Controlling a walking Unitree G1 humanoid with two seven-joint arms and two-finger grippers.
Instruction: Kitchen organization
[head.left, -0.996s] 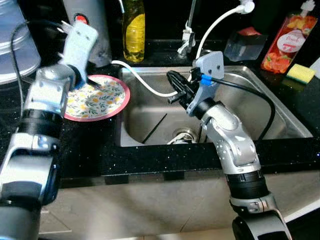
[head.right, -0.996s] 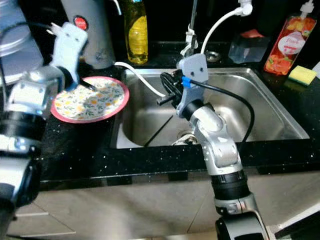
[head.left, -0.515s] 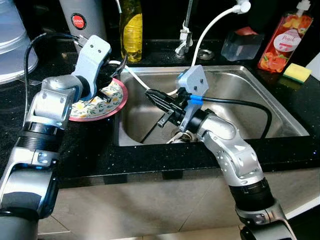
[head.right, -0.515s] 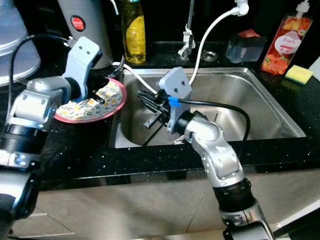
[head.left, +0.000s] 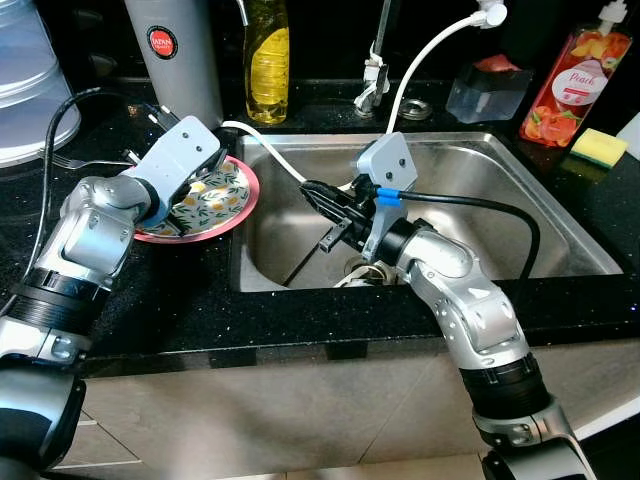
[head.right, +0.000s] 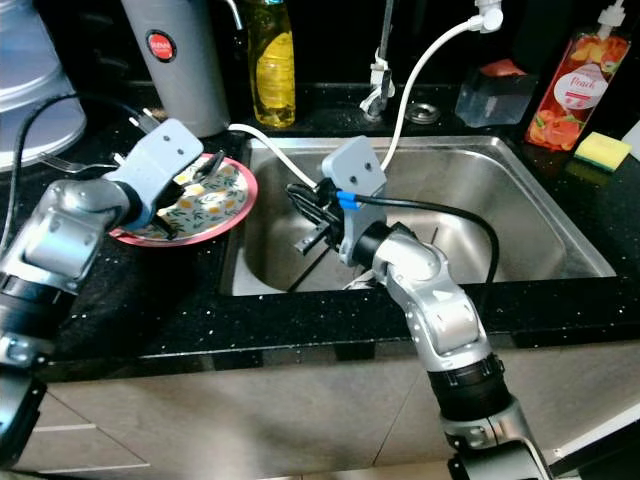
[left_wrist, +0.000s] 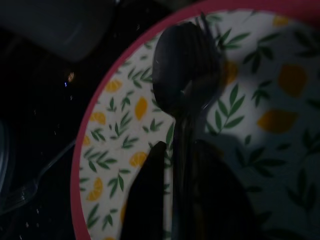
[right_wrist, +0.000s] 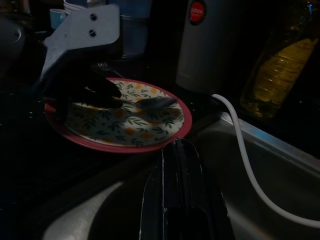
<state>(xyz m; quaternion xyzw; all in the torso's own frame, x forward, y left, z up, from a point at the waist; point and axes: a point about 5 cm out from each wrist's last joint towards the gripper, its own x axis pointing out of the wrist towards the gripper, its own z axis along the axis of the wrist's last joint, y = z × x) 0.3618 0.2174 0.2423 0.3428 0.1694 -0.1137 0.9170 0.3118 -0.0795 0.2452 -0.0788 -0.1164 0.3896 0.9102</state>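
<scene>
The plate (head.left: 222, 195) is round, with a pink rim and a white face printed with yellow lemons and green leaves. It lies on the black counter (head.left: 160, 290), just beside the left edge of the steel sink (head.left: 560, 230). The left gripper (left_wrist: 180, 165) is over the plate, its fingers slightly open around the handles of a spoon and a fork. The right gripper (head.left: 318, 192) is over the sink, fingers pressed together, holding nothing.
</scene>
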